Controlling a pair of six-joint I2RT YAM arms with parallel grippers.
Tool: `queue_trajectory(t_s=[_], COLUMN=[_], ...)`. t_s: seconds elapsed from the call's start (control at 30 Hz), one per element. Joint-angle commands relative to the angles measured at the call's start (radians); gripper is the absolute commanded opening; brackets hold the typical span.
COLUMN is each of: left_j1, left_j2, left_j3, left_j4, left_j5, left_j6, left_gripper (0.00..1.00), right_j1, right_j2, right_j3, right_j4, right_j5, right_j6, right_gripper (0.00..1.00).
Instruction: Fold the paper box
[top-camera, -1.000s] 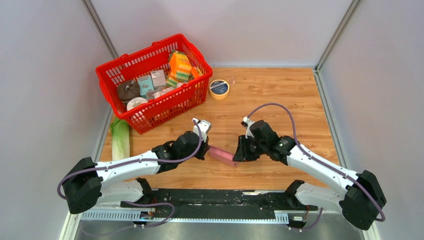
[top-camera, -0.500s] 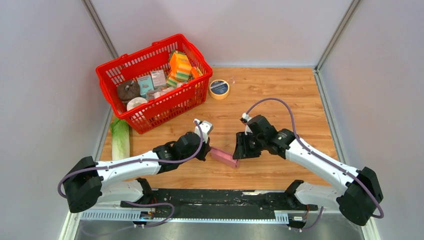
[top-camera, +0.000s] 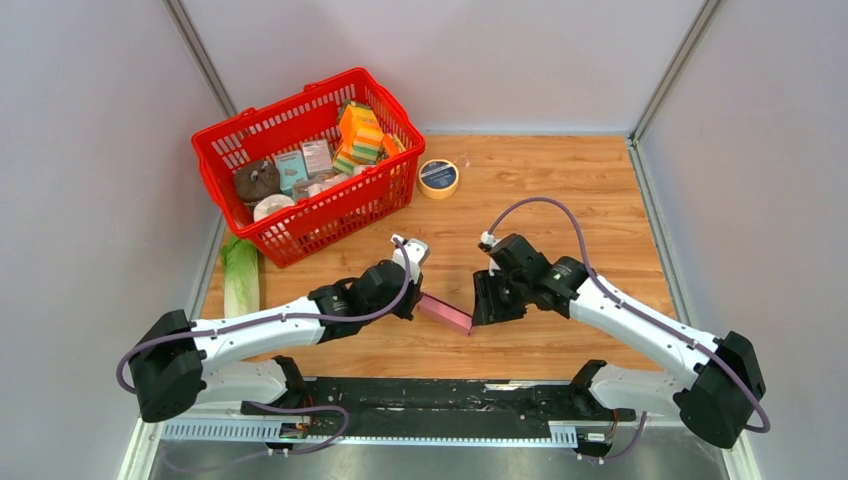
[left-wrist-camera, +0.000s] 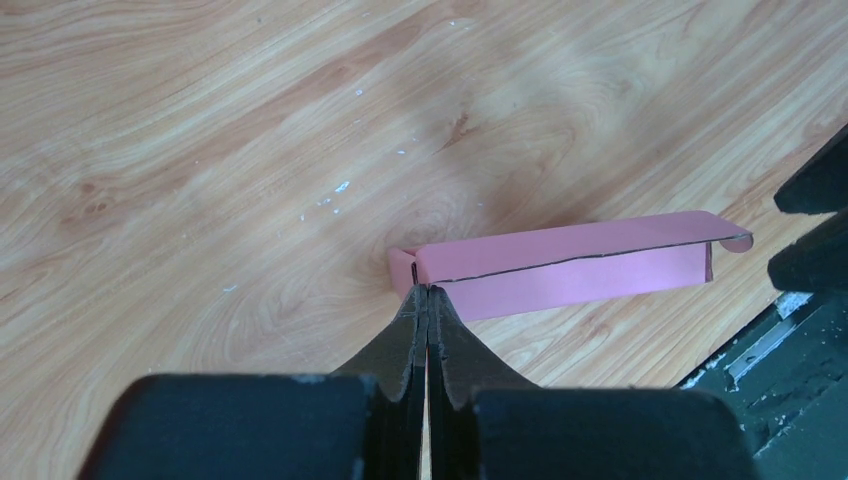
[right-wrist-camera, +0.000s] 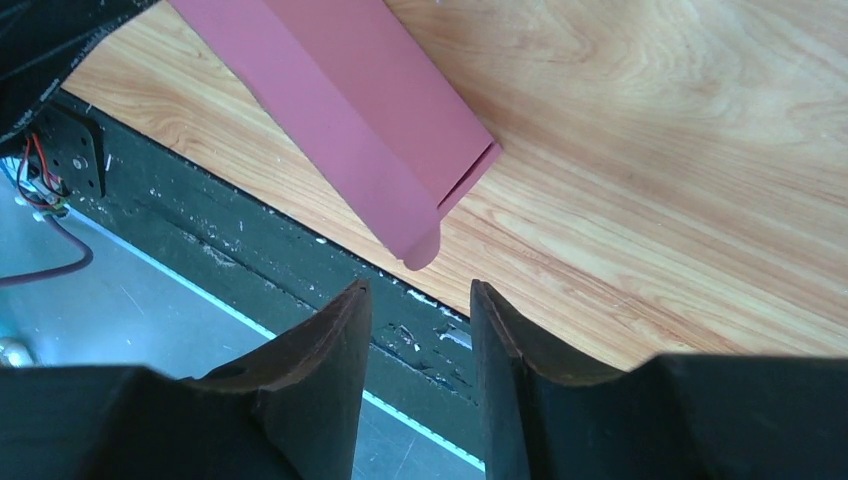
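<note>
The paper box (top-camera: 446, 314) is a slim pink folded carton lying slantwise on the wooden table between the two arms. My left gripper (top-camera: 414, 300) is shut, its tips pinching the box's left end (left-wrist-camera: 428, 290); the pink box (left-wrist-camera: 570, 265) stretches away to the right, with a small curled flap at its far end. My right gripper (top-camera: 477, 311) stands open just off the box's right end. In the right wrist view the box (right-wrist-camera: 350, 110) ends a little above the gap of the right gripper (right-wrist-camera: 418, 287), and nothing sits between the fingers.
A red basket (top-camera: 280, 103) full of packs and cartons stands at the back left. A roll of tape (top-camera: 438, 177) lies to its right. A green leafy vegetable (top-camera: 240, 275) rests by the left wall. The black rail (top-camera: 430, 395) runs along the near table edge.
The right gripper's jaws have widened and let go of the box's right end, and that arm has shifted slightly. The left gripper stays shut on the box's left end.
</note>
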Motion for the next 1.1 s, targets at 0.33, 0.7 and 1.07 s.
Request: queue_trajectory(t_s=[0.33,0.7,1.07], left_j1=[-0.017,-0.018,-0.023], left_j2=[0.027,0.021,0.021], left_j3=[0.053,0.053,0.050], left_j4=[-0.048,-0.048,-0.045], left_j5=[-0.035,-0.031,-0.030], left_j6=[-0.035,-0.035,-0.035], left_gripper=[0.00,0.00,0.00], right_j1=[0.072,0.072,0.075], right_j2=[0.036,0.054,0.066], right_j3=[0.036,0.039,0.033], right_j4=[0.074,0.096,0.091], right_j5=[0.064,0.076,0.102], right_j6=[0.002,0.005,-0.006], right_gripper=[0.37,0.21,0.25])
